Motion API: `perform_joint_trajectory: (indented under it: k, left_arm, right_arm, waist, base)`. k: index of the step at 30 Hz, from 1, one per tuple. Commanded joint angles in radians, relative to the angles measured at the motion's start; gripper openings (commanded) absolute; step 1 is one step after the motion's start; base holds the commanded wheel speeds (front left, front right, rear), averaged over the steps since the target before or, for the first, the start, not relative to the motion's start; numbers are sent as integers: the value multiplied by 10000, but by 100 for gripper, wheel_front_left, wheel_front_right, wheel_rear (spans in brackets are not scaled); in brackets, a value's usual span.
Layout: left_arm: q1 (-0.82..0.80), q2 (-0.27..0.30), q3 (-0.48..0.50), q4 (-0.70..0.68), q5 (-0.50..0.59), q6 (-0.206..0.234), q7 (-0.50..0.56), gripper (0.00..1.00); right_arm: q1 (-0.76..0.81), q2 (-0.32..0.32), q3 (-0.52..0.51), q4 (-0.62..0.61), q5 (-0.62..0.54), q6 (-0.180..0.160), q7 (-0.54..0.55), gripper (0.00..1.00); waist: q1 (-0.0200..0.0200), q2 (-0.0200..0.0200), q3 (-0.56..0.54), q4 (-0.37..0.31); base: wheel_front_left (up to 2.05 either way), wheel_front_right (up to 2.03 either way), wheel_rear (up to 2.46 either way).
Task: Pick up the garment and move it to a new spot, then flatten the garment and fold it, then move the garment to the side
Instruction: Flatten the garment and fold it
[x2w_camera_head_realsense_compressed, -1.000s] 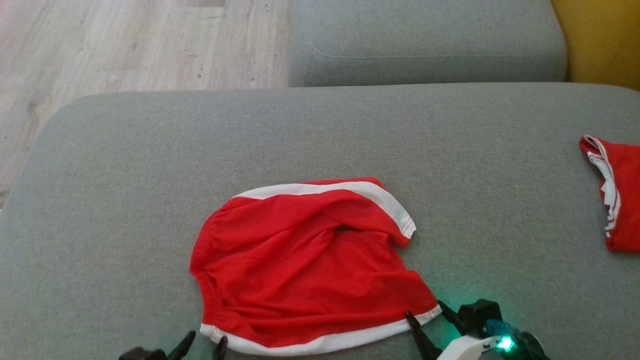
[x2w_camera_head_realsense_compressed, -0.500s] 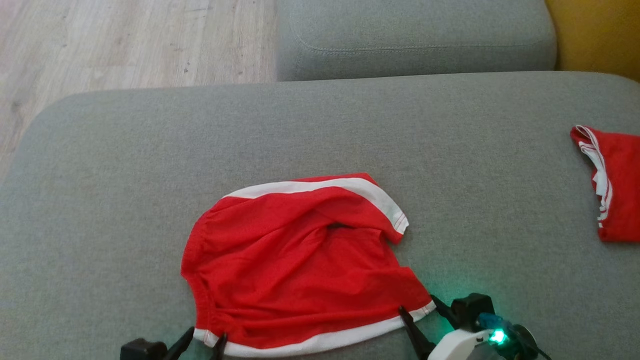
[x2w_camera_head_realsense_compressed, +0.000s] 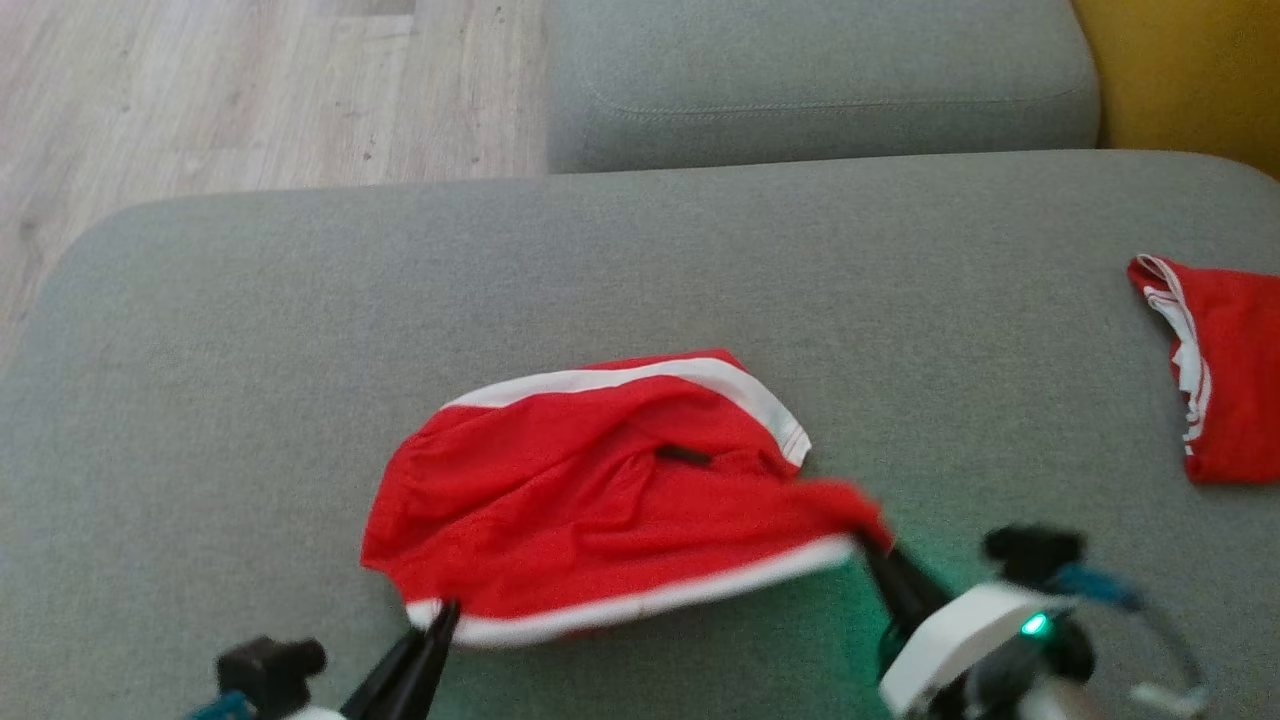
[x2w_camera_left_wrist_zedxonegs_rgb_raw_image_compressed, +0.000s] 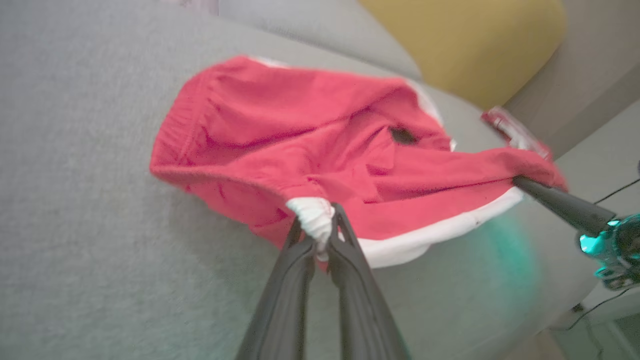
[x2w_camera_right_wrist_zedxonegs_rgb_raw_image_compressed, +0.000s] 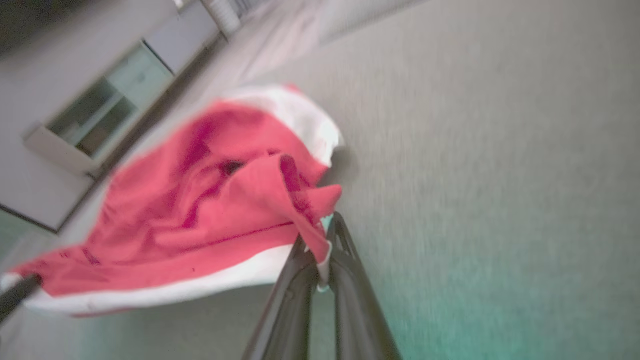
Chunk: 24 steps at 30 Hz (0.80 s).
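The garment (x2w_camera_head_realsense_compressed: 600, 500) is a pair of red shorts with white hems, lying rumpled on the grey cushion (x2w_camera_head_realsense_compressed: 250, 330). Its near white hem is lifted off the fabric between both grippers. My left gripper (x2w_camera_head_realsense_compressed: 440, 618) is shut on the hem's near left corner, and the left wrist view shows white cloth bunched between its fingers (x2w_camera_left_wrist_zedxonegs_rgb_raw_image_compressed: 320, 225). My right gripper (x2w_camera_head_realsense_compressed: 872, 545) is shut on the near right corner, with the red and white edge pinched in the right wrist view (x2w_camera_right_wrist_zedxonegs_rgb_raw_image_compressed: 322, 250). The far hem (x2w_camera_head_realsense_compressed: 640, 378) rests on the cushion.
A second red and white garment (x2w_camera_head_realsense_compressed: 1220, 370) lies at the cushion's right edge. A grey back cushion (x2w_camera_head_realsense_compressed: 820, 80) sits beyond, a yellow pillow (x2w_camera_head_realsense_compressed: 1190, 70) at the far right, and wooden floor (x2w_camera_head_realsense_compressed: 200, 90) at the upper left.
Both grippers were open at the near hem's corners. They have shut on those corners and lifted the hem up and away from me. The camera shifted slightly.
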Motion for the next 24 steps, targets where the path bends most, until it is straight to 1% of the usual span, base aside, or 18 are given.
perform_joint_trajectory:
  k: [1, 4, 5, 8, 9, 12, 15, 17, 20, 23, 24]
  left_arm:
    - [-87, 371, 692, -1340, -674, -57, 60, 0]
    - [247, 676, 1097, -3295, -1441, -3, 405, 0]
    - [247, 676, 1097, -3295, -1441, -3, 405, 0]
    - [383, 945, 1414, -5393, -2019, 146, 786, 0]
    - [332, 983, 1509, -6096, -2204, 216, 913, 0]
    - [-128, 1023, 1686, -7892, -2710, 448, 1407, 0]
    - [-1092, 1016, 1721, -8884, -3068, 751, 2116, 0]
    - [-2051, 986, 1728, -9074, -3312, 961, 2700, 0]
    - [-3861, 867, 1753, -8778, -3664, 1254, 3617, 0]
    - [-5925, 751, 1876, -7635, -3621, 1570, 4365, 0]
    - [-7302, 574, 1908, -6512, -3415, 1691, 4633, 0]
  right_arm:
    - [-30, -345, -155, -1547, 988, -7, 250, 0]
    - [445, -1008, -589, -3762, 2299, -7, 915, 0]
    - [445, -1008, -589, -3762, 2299, -7, 915, 0]
    - [943, -1516, -1364, -6007, 3380, -7, 1661, 0]
    - [1055, -1592, -1662, -6740, 3708, -7, 1898, 0]
    - [1099, -1609, -2634, -8655, 4488, -7, 2618, 0]
    - [618, -1316, -3492, -9836, 5038, -7, 3537, 0]
    - [28, -894, -4057, -10082, 5255, -7, 4278, 0]
    - [-1270, -237, -4723, -9924, 5135, -7, 5586, 0]
    - [-3097, 117, -5231, -9184, 4457, -7, 6761, 0]
    - [-4566, 188, -5546, -8292, 3916, -7, 7200, 0]
  waist:
    - [-1, 0, -72, -88]
    - [-1, 0, -106, -222]
    - [-1, 0, -106, -222]
    - [-1, 0, -77, -391]
    - [-1, 0, -41, -458]
    - [-1, 0, 163, -689]
    - [-1, 0, 493, -892]
    - [-1, 0, 791, -1001]
    - [-1, 0, 1363, -1063]
    - [-1, 0, 2072, -1072]
    - [-1, 0, 2601, -1062]
  base:
    - [0, 0, 0]
    - [0, 0, 0]
    - [0, 0, 0]
    - [0, 0, 0]
    - [0, 0, 0]
    - [0, 0, 0]
    - [0, 0, 0]
    - [0, 0, 0]
    - [0, 0, 0]
    - [0, 0, 0]
    - [0, 0, 0]
